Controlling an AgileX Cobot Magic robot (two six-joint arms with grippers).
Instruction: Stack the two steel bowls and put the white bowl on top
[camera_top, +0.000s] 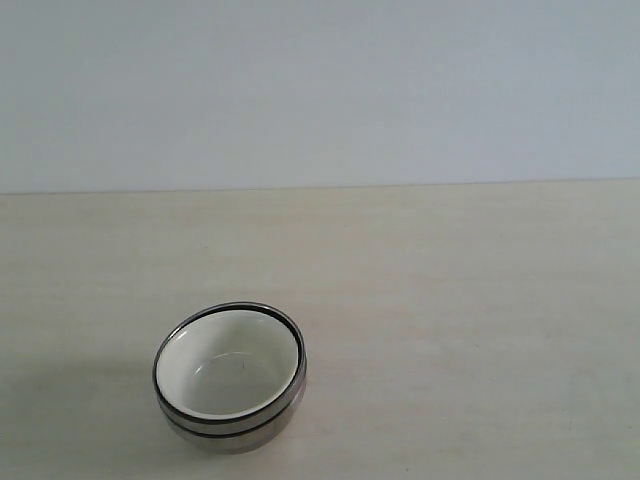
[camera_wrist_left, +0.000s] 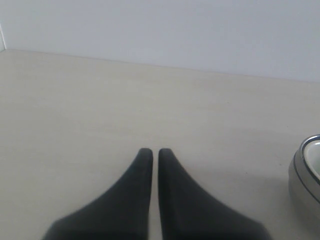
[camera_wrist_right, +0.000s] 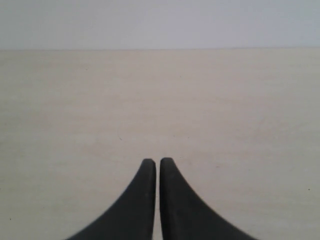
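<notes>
While the white bowl (camera_top: 228, 372) sits nested inside the steel bowls (camera_top: 235, 437), the three make a single upright stack on the pale worktop (camera_top: 460, 300). The cream inside of the white bowl faces up, glossy and plain. Its rim lies just within the uppermost steel rim, which reads as a thin dark ring around it. A second dark ring runs around the stack's outer wall lower down, where one steel bowl sits in the other. A soft shadow spreads on the worktop just beside the stack. Beyond the stack, the worktop runs back to a plain light wall (camera_top: 320, 90).

On the left arm's camera, the left gripper (camera_wrist_left: 151, 151) has its dark jaws pressed together, with only a thin slit between the tips and nothing pinched. The stack's steel wall (camera_wrist_left: 301, 186) shows at the picture's edge with a sliver of the white bowl (camera_wrist_left: 316, 156) inside it, off to one side of the jaws and apart from them.

The right gripper (camera_wrist_right: 158, 161) likewise has its jaws pressed together on nothing, pointing over bare worktop away from the stack.
</notes>
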